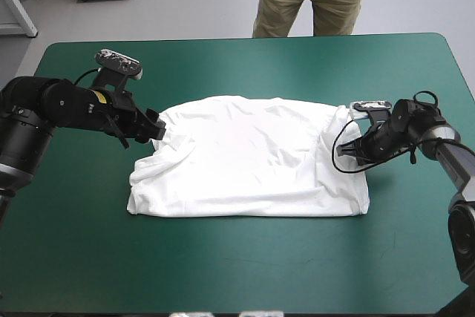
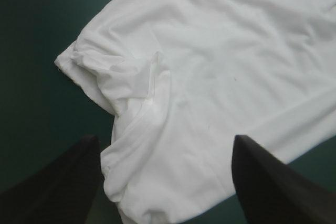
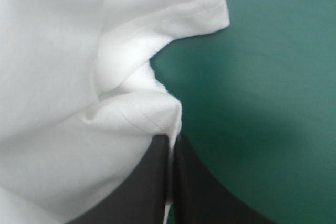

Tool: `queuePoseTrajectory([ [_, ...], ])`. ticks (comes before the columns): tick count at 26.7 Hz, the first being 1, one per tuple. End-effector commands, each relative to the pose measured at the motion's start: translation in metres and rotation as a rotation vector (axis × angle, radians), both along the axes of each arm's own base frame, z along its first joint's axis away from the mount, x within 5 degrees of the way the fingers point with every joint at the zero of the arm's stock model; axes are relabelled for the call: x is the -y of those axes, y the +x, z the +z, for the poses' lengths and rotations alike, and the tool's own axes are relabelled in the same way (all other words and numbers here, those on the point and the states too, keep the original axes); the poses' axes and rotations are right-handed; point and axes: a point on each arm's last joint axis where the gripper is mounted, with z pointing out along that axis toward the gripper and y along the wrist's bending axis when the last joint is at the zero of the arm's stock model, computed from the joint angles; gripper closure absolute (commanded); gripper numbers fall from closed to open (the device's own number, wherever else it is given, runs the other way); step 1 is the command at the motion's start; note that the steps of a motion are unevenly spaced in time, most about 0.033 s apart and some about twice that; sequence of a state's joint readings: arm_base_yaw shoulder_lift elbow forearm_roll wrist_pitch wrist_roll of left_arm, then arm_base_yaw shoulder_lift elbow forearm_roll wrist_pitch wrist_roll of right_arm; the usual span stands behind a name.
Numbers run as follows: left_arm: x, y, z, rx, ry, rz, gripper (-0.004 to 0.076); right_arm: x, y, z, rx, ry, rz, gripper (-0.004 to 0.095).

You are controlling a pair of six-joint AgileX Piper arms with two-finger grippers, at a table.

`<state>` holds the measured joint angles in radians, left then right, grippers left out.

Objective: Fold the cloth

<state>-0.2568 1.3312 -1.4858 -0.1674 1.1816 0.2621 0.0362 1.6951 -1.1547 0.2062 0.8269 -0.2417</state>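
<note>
The white T-shirt (image 1: 245,157) lies spread across the middle of the table, wrinkled, with its left end bunched. My left gripper (image 1: 154,128) is at the shirt's far-left corner. In the left wrist view this gripper (image 2: 164,148) is open, its fingers wide apart over a folded sleeve edge of the T-shirt (image 2: 220,66). My right gripper (image 1: 347,148) is at the shirt's right edge. Seen in the right wrist view, the right gripper (image 3: 172,142) is shut on a hemmed fold of the T-shirt (image 3: 52,51), which puckers up just ahead of the fingertips.
The teal-green cover (image 1: 237,257) shows all round the shirt, widest toward the table's front edge and in the far corners.
</note>
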Motion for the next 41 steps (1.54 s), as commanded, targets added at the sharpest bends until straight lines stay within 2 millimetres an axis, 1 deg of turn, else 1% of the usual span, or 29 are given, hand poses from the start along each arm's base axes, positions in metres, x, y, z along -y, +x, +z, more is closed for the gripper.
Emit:
queuePoseTrajectory([
  [1,-0.001,-0.006,0.016,0.078,-0.040,0.008,0.0213,0.006,-0.005,0.031,0.108,-0.054,-0.014,0.0921],
  [4,-0.001,-0.007,0.016,0.070,-0.034,0.007,0.0213,0.008,-0.011,0.041,0.119,-0.075,-0.018,0.0921],
  [7,-0.002,-0.006,0.015,0.072,-0.020,0.011,0.0213,0.002,-0.017,0.051,0.130,-0.034,0.000,0.0921],
  [11,-0.004,-0.006,0.015,0.076,0.005,0.022,0.0213,-0.017,-0.024,0.056,0.125,-0.001,0.069,0.0921],
  [15,-0.005,-0.007,0.014,0.061,0.014,0.021,0.0213,-0.042,-0.026,0.054,0.127,0.003,0.148,0.0921],
  [19,-0.005,-0.009,0.012,0.035,0.023,0.017,0.0213,-0.057,-0.020,0.041,0.118,0.006,0.176,0.0921],
  [23,-0.006,-0.011,0.010,0.000,0.034,0.012,0.0213,-0.059,-0.009,0.015,0.043,0.003,0.165,0.0920],
  [25,-0.006,-0.013,0.010,-0.015,0.038,0.010,0.0213,-0.060,-0.006,0.000,-0.007,-0.003,0.170,0.0904],
  [27,-0.006,-0.013,0.010,-0.012,0.035,0.009,0.0213,-0.061,-0.004,-0.008,-0.036,-0.007,0.171,0.0842],
  [29,-0.006,-0.013,0.011,-0.004,0.029,0.015,0.0213,-0.061,-0.004,-0.009,-0.038,-0.008,0.176,0.0744],
  [30,-0.008,-0.014,0.012,0.000,0.026,0.038,0.0213,-0.060,-0.007,0.001,-0.017,-0.005,0.177,0.0616],
  [31,-0.009,-0.015,0.013,0.003,0.032,0.055,0.0213,-0.060,-0.010,0.006,-0.007,-0.003,0.178,0.0577],
  [33,-0.012,-0.017,0.013,0.012,0.045,0.079,0.0213,-0.058,-0.017,0.024,0.032,-0.002,0.178,0.0510],
  [34,-0.014,-0.018,0.013,0.019,0.050,0.090,0.0213,-0.057,-0.022,0.034,0.052,-0.002,0.181,0.0494],
  [35,-0.017,-0.021,0.009,0.015,0.069,0.112,0.0213,-0.054,-0.033,0.054,0.093,0.005,0.184,0.0474],
  [36,-0.018,-0.023,0.007,0.010,0.071,0.120,0.0213,-0.053,-0.039,0.062,0.104,0.008,0.183,0.0475],
  [37,-0.020,-0.026,0.000,-0.005,0.081,0.134,0.0213,-0.051,-0.049,0.078,0.139,0.014,0.187,0.0475],
  [38,-0.020,-0.026,-0.009,-0.021,0.080,0.150,0.0213,-0.049,-0.057,0.089,0.171,0.020,0.187,0.0474],
  [39,-0.021,-0.029,-0.023,-0.051,0.083,0.163,0.0213,-0.047,-0.069,0.105,0.219,0.025,0.193,0.0474],
  [41,-0.022,-0.030,-0.050,-0.114,0.093,0.179,0.0213,-0.043,-0.088,0.123,0.252,0.030,0.193,0.0474],
])
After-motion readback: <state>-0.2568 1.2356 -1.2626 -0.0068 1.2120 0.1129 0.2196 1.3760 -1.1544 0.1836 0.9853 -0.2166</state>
